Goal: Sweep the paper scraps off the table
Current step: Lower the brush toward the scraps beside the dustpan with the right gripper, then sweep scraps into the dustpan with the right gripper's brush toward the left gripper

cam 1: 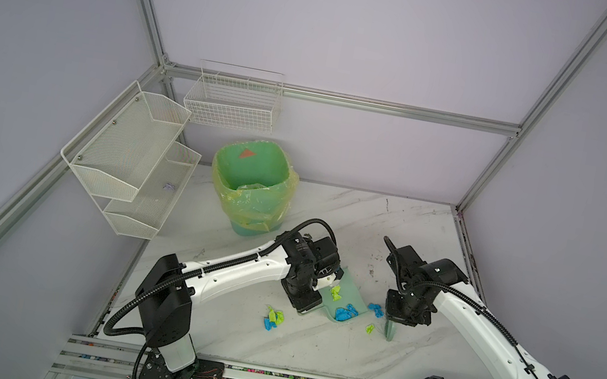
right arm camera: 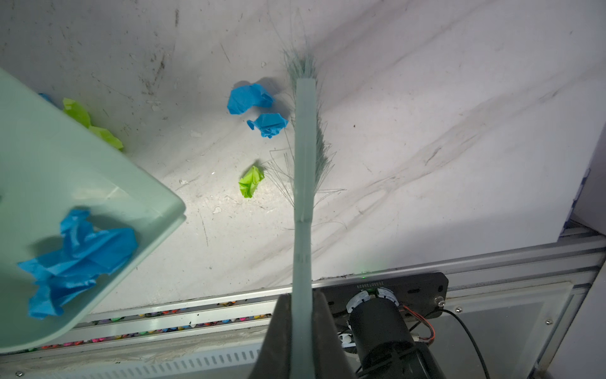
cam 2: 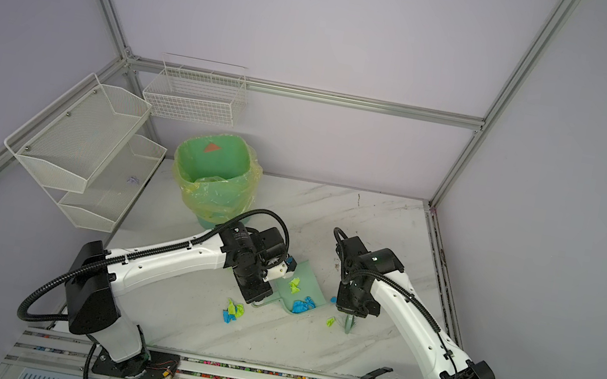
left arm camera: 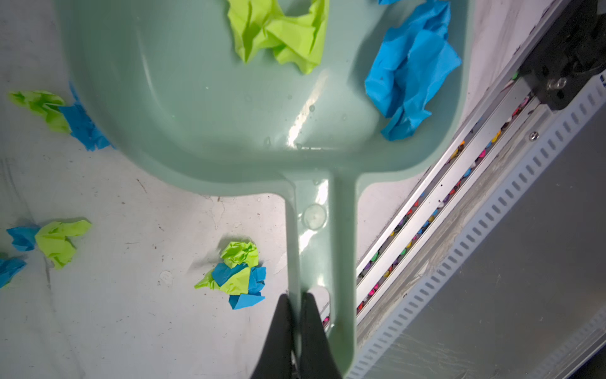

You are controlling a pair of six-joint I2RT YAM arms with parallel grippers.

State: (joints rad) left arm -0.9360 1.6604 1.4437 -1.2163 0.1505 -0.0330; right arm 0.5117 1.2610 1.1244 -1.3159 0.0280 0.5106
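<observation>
The pale green dustpan [left arm camera: 213, 115] sits near the middle of the table [cam 1: 309, 339], and the left gripper [left arm camera: 297, 315] is clamped on the rim of its handle, the two black fingers pinching the plastic between them. Inside the dustpan lie some of the paper scraps: a yellow-green wad [left arm camera: 278, 32] and a larger blue wad [left arm camera: 410, 72], the blue one close to a side wall. Off the dustpan's open end stands a brush [right arm camera: 305, 147] of the same green, held by its handle in the closed right gripper [right arm camera: 301, 315], bristles down on the table. Between the dustpan and the brush lie two blue scraps [right arm camera: 251, 98] [right arm camera: 269, 124] just beside the bristles and one yellow-green scrap [right arm camera: 251, 180] close by. On the dustpan's other side, near its handle, a mixed blue and yellow-green clump [cam 1: 273, 318] rests on the table. Behind the dustpan, toward the back wall, stands a green bin [cam 1: 252, 185] lined with a yellowish bag.
</observation>
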